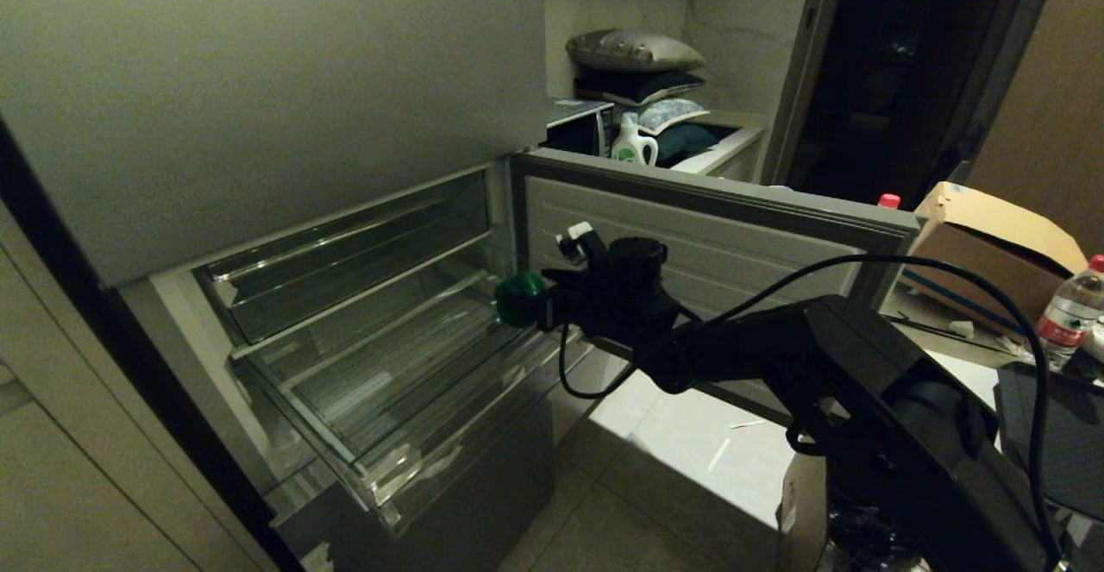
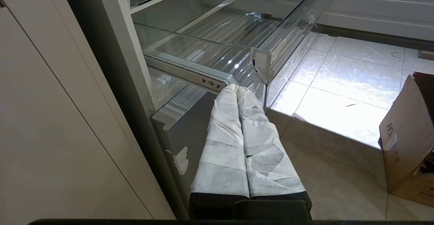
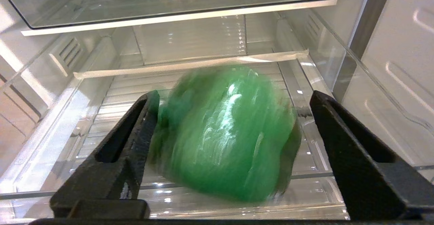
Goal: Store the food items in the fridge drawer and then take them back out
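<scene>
At the middle of the head view, the right end effector [image 1: 528, 300] reaches over the right edge of the fridge drawer [image 1: 379, 382], fingers spread wide. The green food item [image 3: 225, 133] (glossy, smeared by motion) sits between them above the drawer's ribbed floor, apparently loose. The left end effector [image 2: 237, 88], pressed together, hangs low beside the drawer's front corner.

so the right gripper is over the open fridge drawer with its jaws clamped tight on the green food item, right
Not quite. The right gripper is over the open fridge drawer, but its jaws are spread wide, not clamped. The right wrist view shows the green food item blurred between them, with a clear gap to one finger, so it looks released.
</scene>
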